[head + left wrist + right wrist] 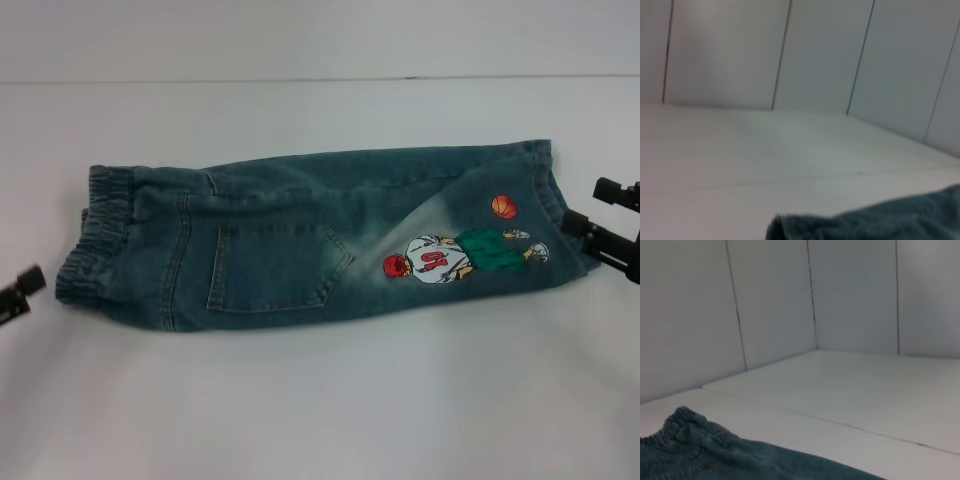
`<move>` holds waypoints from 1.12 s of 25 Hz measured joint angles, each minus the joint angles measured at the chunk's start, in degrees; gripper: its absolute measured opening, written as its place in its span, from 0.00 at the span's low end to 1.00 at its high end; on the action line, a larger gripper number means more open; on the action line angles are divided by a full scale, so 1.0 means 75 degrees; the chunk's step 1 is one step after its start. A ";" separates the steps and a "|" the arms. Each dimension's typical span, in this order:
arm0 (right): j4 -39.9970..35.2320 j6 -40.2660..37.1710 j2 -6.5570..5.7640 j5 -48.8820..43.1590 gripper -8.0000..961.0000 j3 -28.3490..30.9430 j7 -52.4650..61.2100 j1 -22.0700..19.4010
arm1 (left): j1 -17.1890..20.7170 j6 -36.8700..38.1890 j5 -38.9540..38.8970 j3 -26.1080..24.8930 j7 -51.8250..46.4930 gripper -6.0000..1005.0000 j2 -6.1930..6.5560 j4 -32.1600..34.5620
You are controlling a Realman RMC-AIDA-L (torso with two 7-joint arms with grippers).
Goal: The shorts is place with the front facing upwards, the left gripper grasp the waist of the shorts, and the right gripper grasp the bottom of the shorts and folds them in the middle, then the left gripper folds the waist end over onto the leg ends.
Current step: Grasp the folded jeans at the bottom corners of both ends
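Head view: our left hand [20, 292] sits at the far left edge of the frame, lower-middle, just beside the waistband [95, 235] but apart from it. Only a black tip shows, so we cannot tell its state. Our right hand [602, 226] is at the right edge, mid-height, black fingers [578, 224] spread and released, tips just at the leg hem [555, 190], grasping nothing as far as we can see.

The shorts [300, 240] lie flat across the middle of the white table [320, 400], folded lengthwise, waist end at frame left, leg ends at frame right. A back pocket [270, 265] faces up left of centre. A cartoon basketball-player print [455, 258] with an orange ball [505, 207] sits right of centre.

Left wrist view: a blurred edge of denim shorts [880, 222] fills the bottom right corner on the table [765, 160]; white panelled wall [815, 50] across the upper frame. No hand visible.

Right wrist view: gathered elastic edge of the shorts [700, 450] in the bottom left, lying on the table [850, 390]; panelled wall [770, 300] behind. No hand visible.
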 joint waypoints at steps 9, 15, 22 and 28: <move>0.0522 -0.0125 0.0015 -0.0008 0.70 0.0132 -0.0397 -0.0014 | -0.0172 -0.0732 0.0641 0.0383 0.0110 0.86 -0.0076 -0.0132; 0.0685 -0.0198 0.0015 0.0001 0.70 0.0139 -0.0489 -0.0014 | -0.0310 -0.1406 0.0664 0.0784 0.0330 0.86 -0.0119 -0.0379; 0.0711 -0.0328 0.0015 0.0009 0.70 0.0150 -0.0501 -0.0036 | -0.0469 -0.2041 0.0665 0.0829 0.0652 0.86 -0.0239 -0.0453; 0.0715 -0.0355 0.0014 0.0021 0.69 0.0157 -0.0503 -0.0036 | -0.0577 -0.2607 0.0679 0.1123 0.0751 0.84 -0.0258 -0.0567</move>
